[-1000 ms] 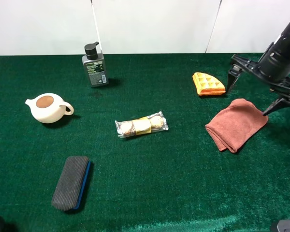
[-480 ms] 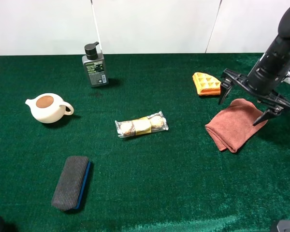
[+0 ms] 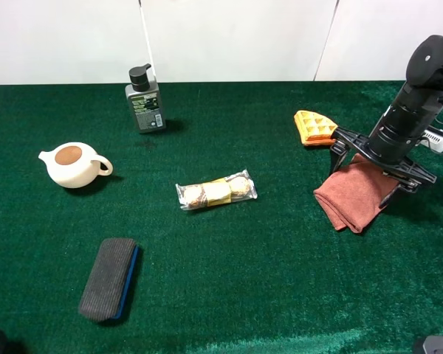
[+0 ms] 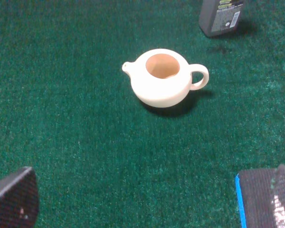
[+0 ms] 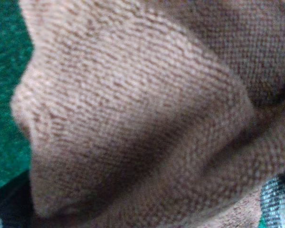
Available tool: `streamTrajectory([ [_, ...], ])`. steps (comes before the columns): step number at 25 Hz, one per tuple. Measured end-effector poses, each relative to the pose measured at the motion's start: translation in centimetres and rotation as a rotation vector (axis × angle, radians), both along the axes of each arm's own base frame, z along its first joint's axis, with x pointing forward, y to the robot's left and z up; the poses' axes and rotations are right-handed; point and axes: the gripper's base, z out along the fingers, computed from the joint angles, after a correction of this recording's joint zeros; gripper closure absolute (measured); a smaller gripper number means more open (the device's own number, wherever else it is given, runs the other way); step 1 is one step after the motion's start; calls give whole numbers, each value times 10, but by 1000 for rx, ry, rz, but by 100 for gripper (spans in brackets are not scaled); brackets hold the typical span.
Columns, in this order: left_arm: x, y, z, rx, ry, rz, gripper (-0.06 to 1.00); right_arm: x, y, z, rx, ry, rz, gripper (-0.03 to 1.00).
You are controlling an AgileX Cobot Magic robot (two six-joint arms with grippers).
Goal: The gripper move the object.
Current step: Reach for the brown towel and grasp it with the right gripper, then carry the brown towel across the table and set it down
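The salmon-pink folded towel point(image 3: 354, 195) lies on the green table at the right. My right gripper point(image 3: 369, 173), a black claw on a black arm, is down on the towel's far end. Its two fingers are spread wide, one on each side of the cloth, and it is open. In the right wrist view the towel point(image 5: 133, 109) fills nearly the whole frame, very close to the camera. My left gripper point(image 4: 147, 204) is open and empty, high over the table near the teapot, far from the towel.
An orange-yellow waffle wedge point(image 3: 315, 127) lies just behind the towel. A wrapped snack pack point(image 3: 216, 190) is at the centre, with a white teapot point(image 3: 72, 164) and dark bottle point(image 3: 145, 99) at the left. A grey eraser block point(image 3: 109, 278) lies front left.
My right gripper has come down and slightly left from above the towel's far right edge onto the towel, with its fingers still spread. Nothing else has moved.
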Motion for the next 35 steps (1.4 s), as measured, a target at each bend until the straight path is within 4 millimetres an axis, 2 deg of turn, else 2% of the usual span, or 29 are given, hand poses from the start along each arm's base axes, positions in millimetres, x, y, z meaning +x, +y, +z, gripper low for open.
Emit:
streamTrajectory([
  [3, 0, 0, 0, 0, 0, 0, -5, 0, -1, 0, -6, 0, 7, 29],
  [4, 0, 0, 0, 0, 0, 0, -5, 0, -1, 0, -7, 0, 8, 33],
  [7, 0, 0, 0, 0, 0, 0, -5, 0, -1, 0, -10, 1, 12, 55],
  [10, 0, 0, 0, 0, 0, 0, -5, -1, -1, 0, -14, 10, 18, 85],
  [11, 0, 0, 0, 0, 0, 0, -5, -1, -1, 0, -14, 12, 18, 90],
  [26, 0, 0, 0, 0, 0, 0, -5, -2, -1, 1, -14, 12, 20, 90],
  [35, 0, 0, 0, 0, 0, 0, -5, -3, -2, 28, -14, -55, 30, 90],
])
